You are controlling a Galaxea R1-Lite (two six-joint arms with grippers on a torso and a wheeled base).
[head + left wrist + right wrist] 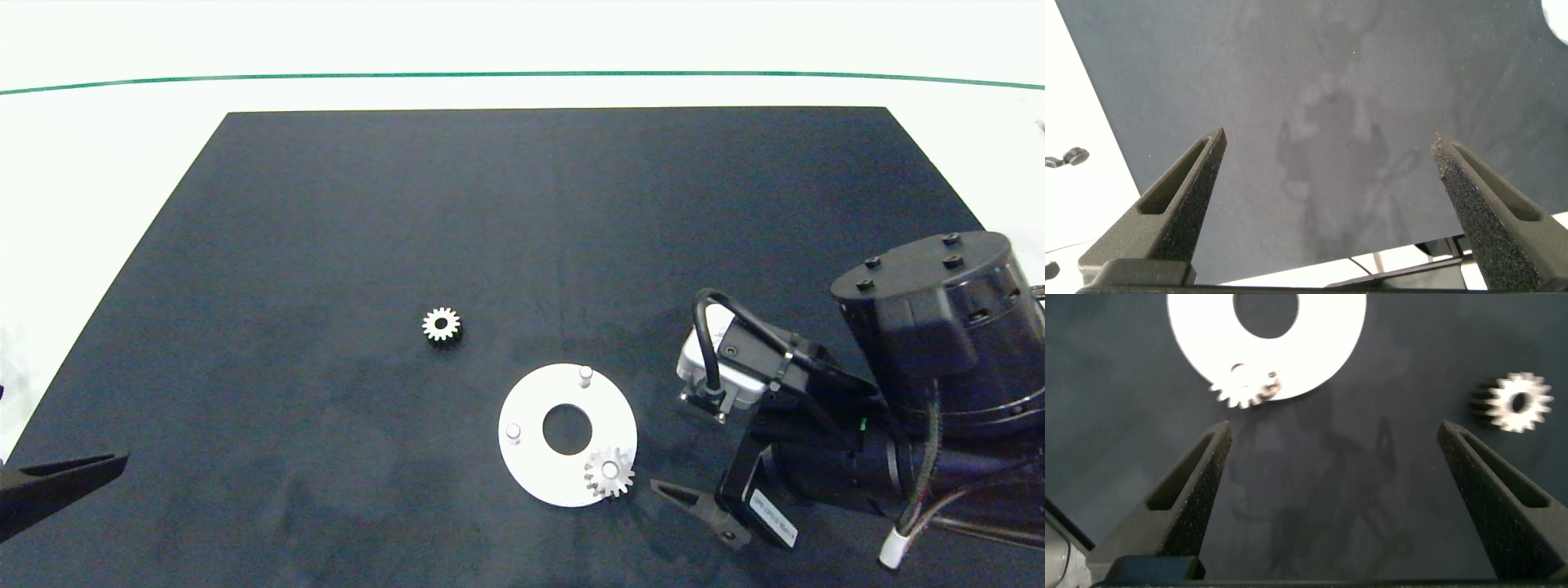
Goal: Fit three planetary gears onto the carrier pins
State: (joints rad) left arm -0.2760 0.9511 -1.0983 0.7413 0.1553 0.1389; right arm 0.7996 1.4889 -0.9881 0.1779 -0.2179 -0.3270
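Note:
A white carrier disc (pixel 535 474) lies on the dark mat. Two of its carrier pins (pixel 585 375) (pixel 513 431) stand bare. One planetary gear (pixel 609 471) sits on the third pin at the disc's near right rim, also seen in the right wrist view (pixel 1243 384). A loose gear (pixel 442 325) lies on the mat to the disc's far left. Another loose gear (pixel 1519 402) lies off the disc in the right wrist view; the arm covers that spot from above. My right gripper (pixel 1333 429) hangs open and empty just right of the disc. My left gripper (pixel 1328 139) is open at the near left edge.
The black mat (pixel 326 204) covers most of the white table, whose bare surface shows on the left, right and far sides. The bulky right arm (pixel 922 367) fills the near right corner. Only bare mat lies under the left gripper.

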